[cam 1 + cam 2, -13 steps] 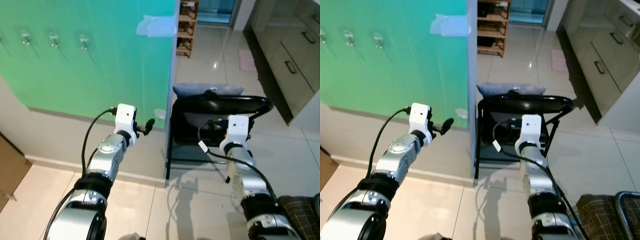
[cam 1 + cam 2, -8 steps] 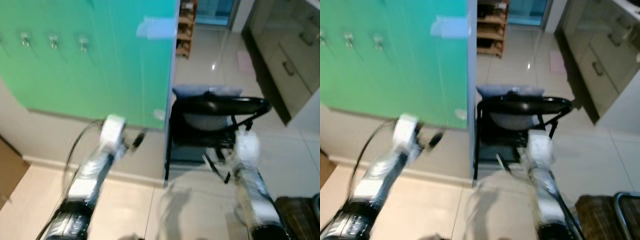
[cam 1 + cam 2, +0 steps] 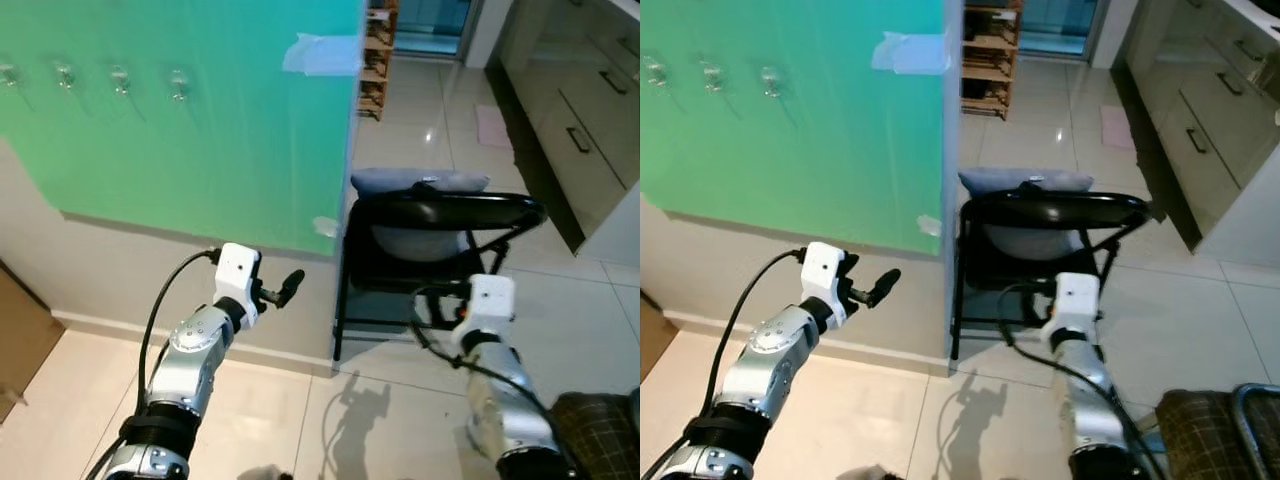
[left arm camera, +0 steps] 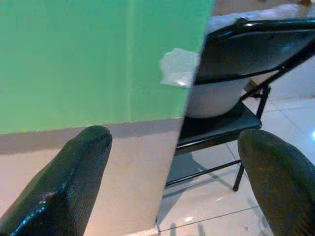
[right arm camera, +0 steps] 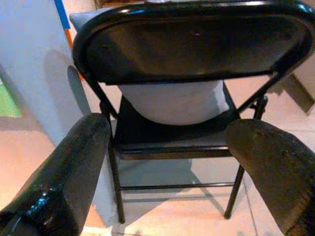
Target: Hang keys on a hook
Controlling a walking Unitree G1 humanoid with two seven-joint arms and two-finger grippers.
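Note:
Several small clear hooks [image 3: 120, 79] sit in a row high on the green wall panel [image 3: 220, 130] at the upper left. No keys can be made out. My left gripper [image 3: 288, 286] is raised in front of the wall below the panel's right end, far under the hooks. In the left wrist view its fingers [image 4: 64, 187] stand wide apart with nothing between them. My right gripper [image 5: 165, 177] is open and empty too, pointing at the back of a black folding chair [image 5: 187, 44].
The folding chair [image 3: 440, 215] stands against the panel's right edge with a pale cushion [image 5: 177, 101] on its seat. Cabinets [image 3: 585, 130] line the right side. A wooden shelf [image 3: 378, 40] stands beyond. Cardboard [image 3: 15, 340] lies low left, plaid fabric [image 3: 600, 430] low right.
Both arms have dropped lower in the picture, with blur in between. The whole view shifted slightly, so the camera moved. Both grippers stay empty.

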